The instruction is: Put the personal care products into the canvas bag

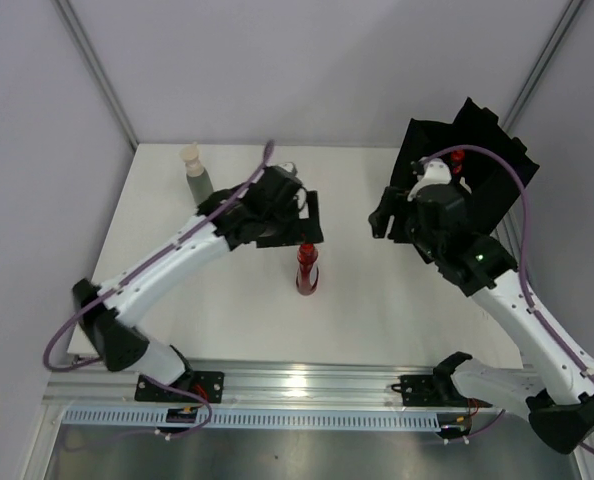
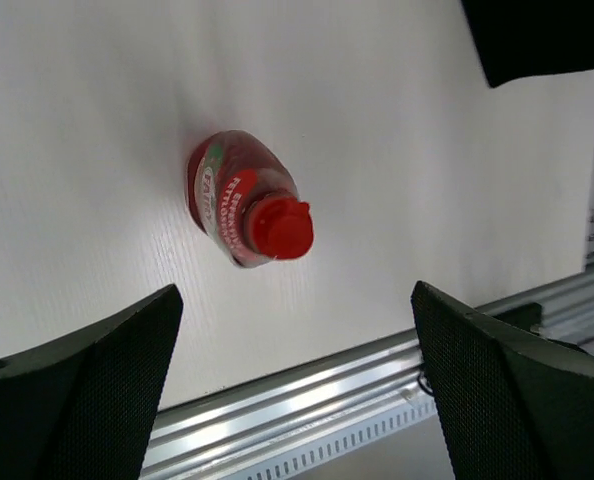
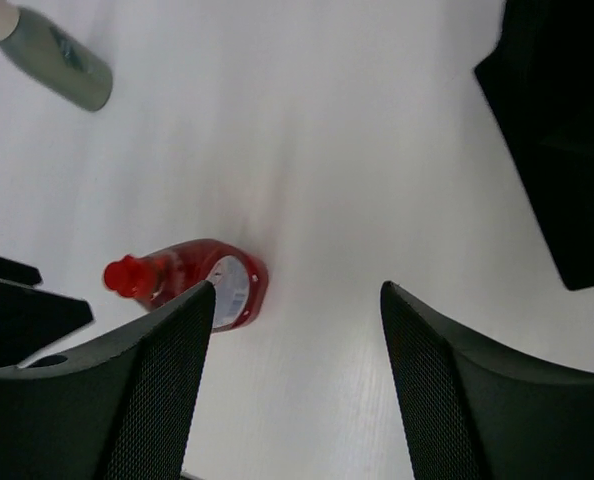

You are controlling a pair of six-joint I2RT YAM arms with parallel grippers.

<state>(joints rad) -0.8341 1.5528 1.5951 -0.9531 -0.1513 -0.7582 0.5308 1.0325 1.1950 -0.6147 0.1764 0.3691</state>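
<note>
A red bottle (image 1: 308,270) stands upright mid-table; it also shows in the left wrist view (image 2: 242,210) and the right wrist view (image 3: 197,285). My left gripper (image 1: 305,228) hangs open and empty just behind and above it, jaws wide apart (image 2: 297,380). A grey-green bottle with a cream cap (image 1: 195,175) stands at the back left (image 3: 52,65). The black canvas bag (image 1: 477,175) sits at the back right, with a red cap (image 1: 458,157) showing inside it. My right gripper (image 1: 380,220) is open and empty (image 3: 297,390), left of the bag. The beige bottle is out of view.
The aluminium rail (image 1: 307,385) runs along the table's near edge (image 2: 307,390). The bag's edge shows in both wrist views (image 2: 547,35) (image 3: 567,150). White walls and a corner post close the back of the table.
</note>
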